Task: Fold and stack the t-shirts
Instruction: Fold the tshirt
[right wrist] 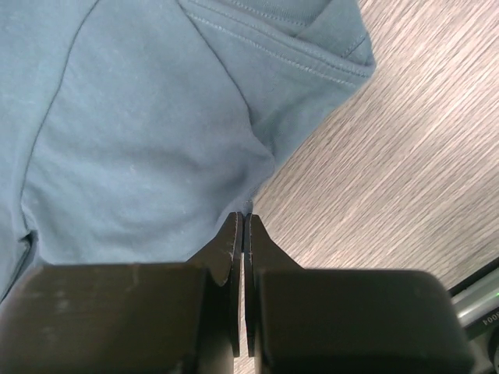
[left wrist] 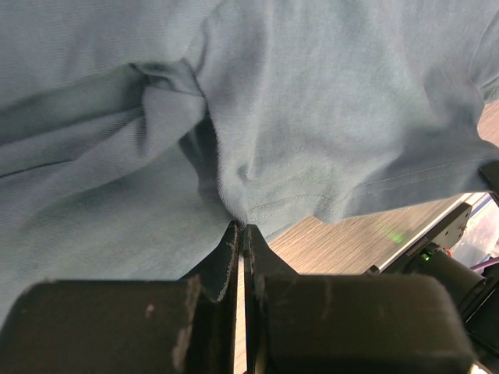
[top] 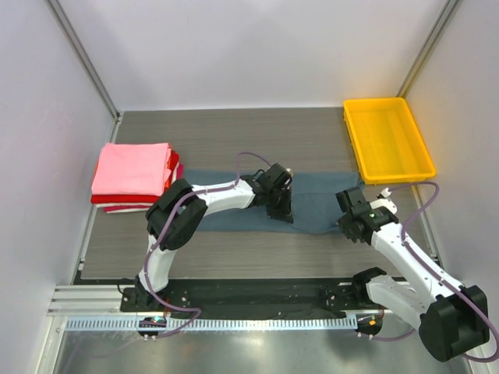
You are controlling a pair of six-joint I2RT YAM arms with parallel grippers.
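A slate blue-grey t-shirt (top: pixel 320 199) lies spread across the middle of the table, rumpled into folds in the left wrist view (left wrist: pixel 312 117). My left gripper (top: pixel 282 213) sits at the shirt's near hem around its middle, and its jaws (left wrist: pixel 243 227) are shut with the stitched hem puckered at the tips. My right gripper (top: pixel 347 227) is at the shirt's near right edge and is shut (right wrist: pixel 243 216) on the cloth (right wrist: pixel 140 117) just below a sleeve. At the left stands a stack of folded t-shirts (top: pixel 132 170), pink on top with red and white beneath.
A yellow plastic tray (top: pixel 387 140) sits at the back right, beyond the shirt's right end. Wood-grain table (top: pixel 234 140) shows around the cloth. White walls close in the left, back and right. A black rail (top: pixel 257 294) carries both arm bases at the near edge.
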